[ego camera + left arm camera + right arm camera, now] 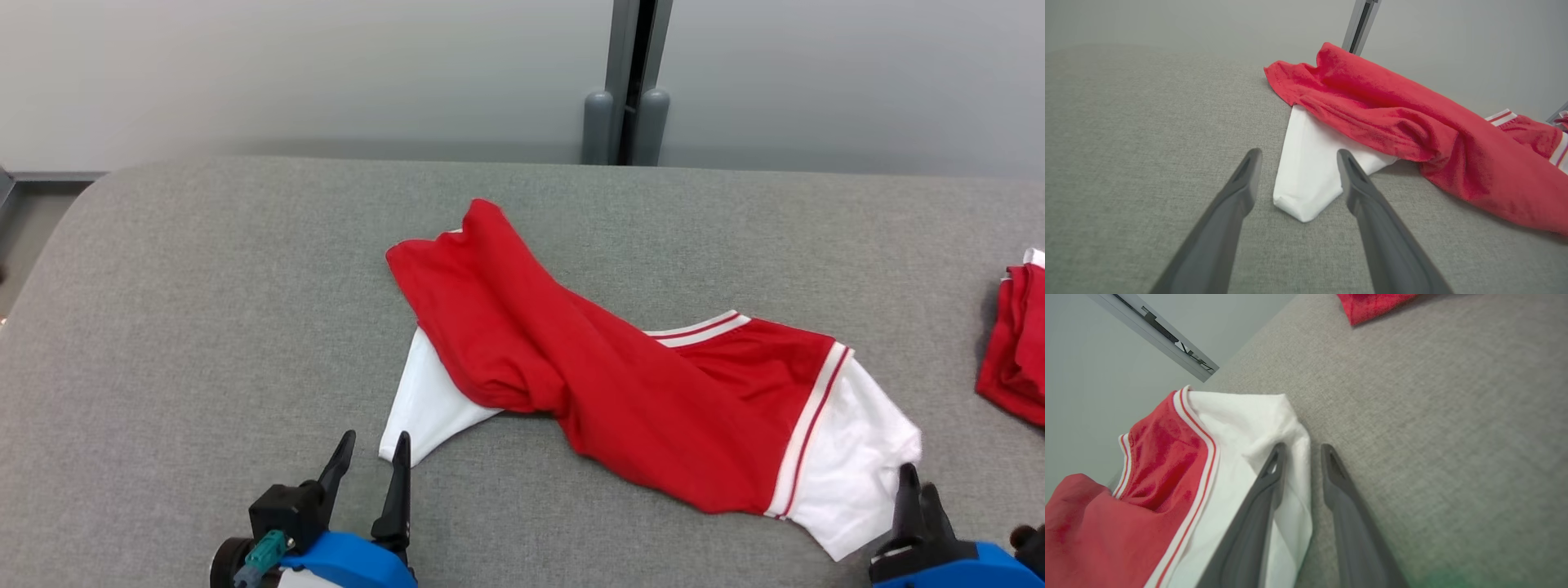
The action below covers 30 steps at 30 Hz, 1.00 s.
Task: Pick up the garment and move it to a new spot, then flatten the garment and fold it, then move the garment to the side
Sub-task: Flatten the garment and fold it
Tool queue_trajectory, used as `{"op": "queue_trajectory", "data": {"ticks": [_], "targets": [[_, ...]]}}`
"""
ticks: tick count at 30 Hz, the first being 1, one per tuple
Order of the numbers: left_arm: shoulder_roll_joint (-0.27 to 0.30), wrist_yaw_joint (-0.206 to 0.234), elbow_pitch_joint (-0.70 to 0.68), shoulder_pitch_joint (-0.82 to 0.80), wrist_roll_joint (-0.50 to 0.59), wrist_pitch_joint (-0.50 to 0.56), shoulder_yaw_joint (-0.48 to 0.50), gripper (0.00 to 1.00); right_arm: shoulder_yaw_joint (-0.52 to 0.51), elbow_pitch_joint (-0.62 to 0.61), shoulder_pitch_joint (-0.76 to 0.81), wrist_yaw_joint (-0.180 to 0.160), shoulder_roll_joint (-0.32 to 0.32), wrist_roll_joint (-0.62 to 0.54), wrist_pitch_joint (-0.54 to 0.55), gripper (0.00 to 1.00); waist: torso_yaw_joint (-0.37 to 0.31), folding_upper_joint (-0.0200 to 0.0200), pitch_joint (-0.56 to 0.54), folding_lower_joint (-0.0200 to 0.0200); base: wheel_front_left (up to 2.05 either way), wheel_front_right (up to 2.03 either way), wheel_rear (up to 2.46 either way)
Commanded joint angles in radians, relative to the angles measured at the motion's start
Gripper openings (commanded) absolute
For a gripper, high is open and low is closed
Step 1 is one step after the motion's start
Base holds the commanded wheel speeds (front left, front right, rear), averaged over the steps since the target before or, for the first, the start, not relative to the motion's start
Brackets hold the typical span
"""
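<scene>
1. The red-and-white jersey lies crumpled mid-counter, its long axis running far-left to near-right.
2. One white sleeve points at the left gripper, just ahead of its wide-open jaws.
3. The right gripper straddles the other sleeve's edge, jaws narrowly apart and apparently not clamped.
4. Each arm sits nearest its own sleeve, which suits a two-handed lift.

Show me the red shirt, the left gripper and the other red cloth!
red shirt (620, 384), head view, middle of its red body.
left gripper (375, 443), head view, midway between its fingertips.
other red cloth (1016, 343), head view, its red folds.
</scene>
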Motion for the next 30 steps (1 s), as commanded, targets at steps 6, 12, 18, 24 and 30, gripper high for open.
{"op": "queue_trajectory", "data": {"ticks": [6, 12, 18, 24, 30], "targets": [[0.001, 0.000, 0.007, 0.038, -0.009, -0.002, -0.018, 1.00, -0.110, 0.022, 0.055, 0.000, -0.005, -0.119, 0.000, 1.00, -0.035, 0.0000, -0.051, 0.0000, 0.00, 0.00, 0.00], [0.001, 0.006, 0.006, 0.042, -0.014, -0.002, -0.042, 1.00, -0.108, -0.092, 0.067, 0.000, -0.004, -0.336, 0.000, 1.00, -0.040, 0.0000, -0.052, 0.0000, 0.00, 0.00, 0.00], [0.001, 0.002, 0.013, -0.006, -0.026, -0.002, -0.085, 1.00, -0.062, -0.196, 0.063, 0.000, -0.004, -0.470, 0.000, 1.00, -0.038, 0.0000, -0.023, 0.0000, 0.00, 0.00, 0.00], [0.001, -0.002, 0.050, -0.096, -0.055, -0.002, -0.129, 1.00, -0.017, -0.232, 0.038, 0.000, -0.004, -0.475, 0.000, 1.00, -0.051, 0.0000, 0.036, 0.0000, 0.00, 0.00, 0.00], [0.001, -0.007, 0.160, -0.173, -0.140, -0.002, -0.186, 1.00, 0.018, -0.246, 0.024, 0.000, -0.004, -0.471, 0.000, 1.00, -0.075, 0.0000, 0.083, 0.0000, 0.00, 0.00, 0.00]]}}
